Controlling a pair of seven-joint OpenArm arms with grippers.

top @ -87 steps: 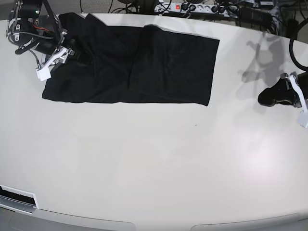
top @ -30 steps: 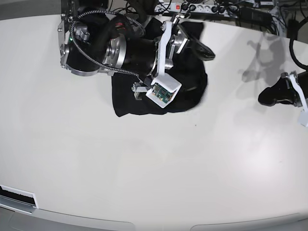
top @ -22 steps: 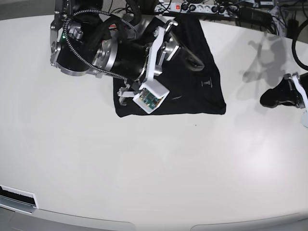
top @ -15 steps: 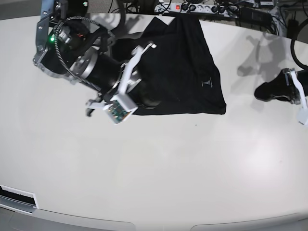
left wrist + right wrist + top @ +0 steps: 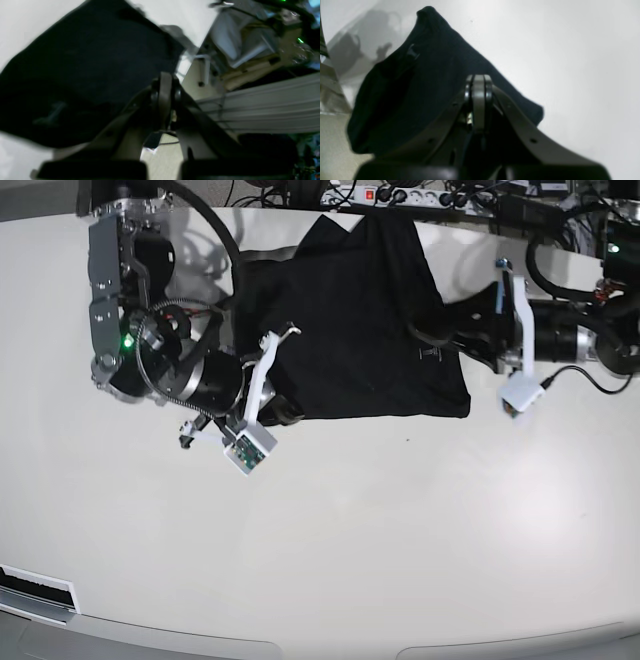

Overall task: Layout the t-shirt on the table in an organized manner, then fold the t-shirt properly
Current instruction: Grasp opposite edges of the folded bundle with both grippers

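My right gripper (image 5: 285, 412) is clenched, empty, at the soft black folded t-shirt's (image 5: 350, 320) near-left corner. My left gripper (image 5: 425, 332), clenched too, sits at its opposite edge, seemingly for another fold on the glossy off-white table (image 5: 400, 540).

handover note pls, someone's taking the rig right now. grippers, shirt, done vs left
Left gripper: shut, holding nothing visible, at the t-shirt's edge nearest its arm.
Right gripper: shut, nothing visibly held, at the opposite lower corner of the shirt.
T-shirt: folded into a compact dark block on the far side of the table, small light label facing up, far edge at the table's rim.
Done: shirt laid out and folded over.
Left: edges look uneven; judge whether another fold or tidying is needed.
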